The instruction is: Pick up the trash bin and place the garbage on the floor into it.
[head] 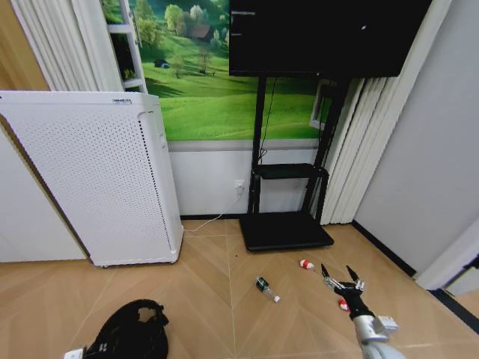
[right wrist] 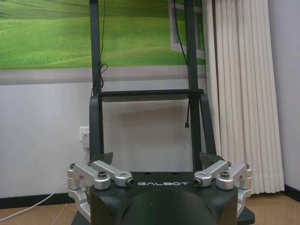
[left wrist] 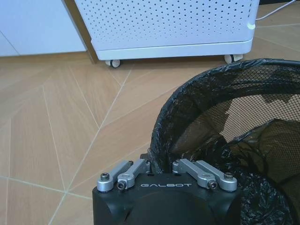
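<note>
Nearest me, my left claw [left wrist: 161, 165] clamps the trash bin's [left wrist: 225, 140] rim, so I'd lower my spread right claw [head: 340, 275] squarely over the red piece [head: 343, 304].

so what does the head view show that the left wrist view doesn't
Head view alone: the bottle, two red pieces on the floor, the TV stand, and the open right hand above the nearer piece. Left wrist view alone: the left hand shut on the bin's rim. Both: the trash bin and white appliance.
</note>
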`<state>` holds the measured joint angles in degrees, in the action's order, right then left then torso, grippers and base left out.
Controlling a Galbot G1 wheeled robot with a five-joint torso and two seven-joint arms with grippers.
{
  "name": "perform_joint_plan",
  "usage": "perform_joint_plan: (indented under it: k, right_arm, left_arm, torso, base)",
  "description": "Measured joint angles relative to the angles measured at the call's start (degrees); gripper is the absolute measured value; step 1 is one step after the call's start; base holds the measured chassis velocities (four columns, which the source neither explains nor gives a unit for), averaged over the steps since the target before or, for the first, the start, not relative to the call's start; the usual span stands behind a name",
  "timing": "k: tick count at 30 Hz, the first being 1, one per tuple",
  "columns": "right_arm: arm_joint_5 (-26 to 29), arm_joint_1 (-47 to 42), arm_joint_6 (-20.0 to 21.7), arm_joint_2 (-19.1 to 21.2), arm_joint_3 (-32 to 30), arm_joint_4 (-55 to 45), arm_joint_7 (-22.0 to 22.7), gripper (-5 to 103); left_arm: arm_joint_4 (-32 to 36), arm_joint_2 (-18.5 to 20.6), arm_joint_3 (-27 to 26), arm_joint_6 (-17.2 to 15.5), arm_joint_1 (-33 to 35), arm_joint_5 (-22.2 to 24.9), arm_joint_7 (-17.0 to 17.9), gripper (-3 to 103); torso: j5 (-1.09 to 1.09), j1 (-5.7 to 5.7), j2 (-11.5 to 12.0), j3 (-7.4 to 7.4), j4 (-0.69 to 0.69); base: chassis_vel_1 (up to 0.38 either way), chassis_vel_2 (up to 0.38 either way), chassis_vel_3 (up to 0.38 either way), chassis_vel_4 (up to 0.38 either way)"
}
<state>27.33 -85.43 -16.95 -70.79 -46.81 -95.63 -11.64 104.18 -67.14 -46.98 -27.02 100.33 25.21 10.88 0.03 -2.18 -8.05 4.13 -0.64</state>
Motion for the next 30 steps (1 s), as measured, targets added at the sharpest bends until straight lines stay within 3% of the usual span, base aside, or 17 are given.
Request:
perform_joint_plan:
  k: [4,13,19,23,30]
  right_arm:
    - [0.0,0.2,0.0,0.1,0.2,0.1,0.1,100]
    - [-0.3,0.2,-0.2,0.3,0.2,0.1,0.7,100]
    - [-0.7,0.0,-0.4,0.1,0.2,0.3,0.7,100]
    - [-1.5,0.0,-0.6,-0.2,0.2,0.8,0.8,100]
    - [-2.7,0.2,-0.6,-0.7,0.9,0.2,1.6,100]
  left_arm:
    - [0.3,-1.1,0.7,4.1,0.1,-5.5,-0.5,15]
    - [3.5,-4.2,1.8,9.7,-1.0,-13.4,-0.8,8]
    - [6.7,-4.1,1.6,11.6,-3.2,-14.8,-0.5,4]
    - [9.2,-1.9,0.5,13.4,-5.3,-15.3,-1.6,4]
    - [14.5,-0.7,-0.3,14.3,-7.4,-15.5,-3.1,4]
  torso:
    - [-0.10,0.00,0.0,0.01,-0.01]
    - [-0.06,-0.02,0.0,0.02,0.00]
    - [-0.02,-0.02,0.0,0.02,0.04]
    - [-0.04,-0.02,0.0,0.01,-0.04]
    - [-0.03,-0.02,0.0,0.01,0.02]
  base:
    - [0.000,0.000,0.000,0.000]
    - [0.000,0.000,0.000,0.000]
    - [0.000,0.000,0.000,0.000]
    - [0.000,0.000,0.000,0.000]
    - [0.000,0.000,0.000,0.000]
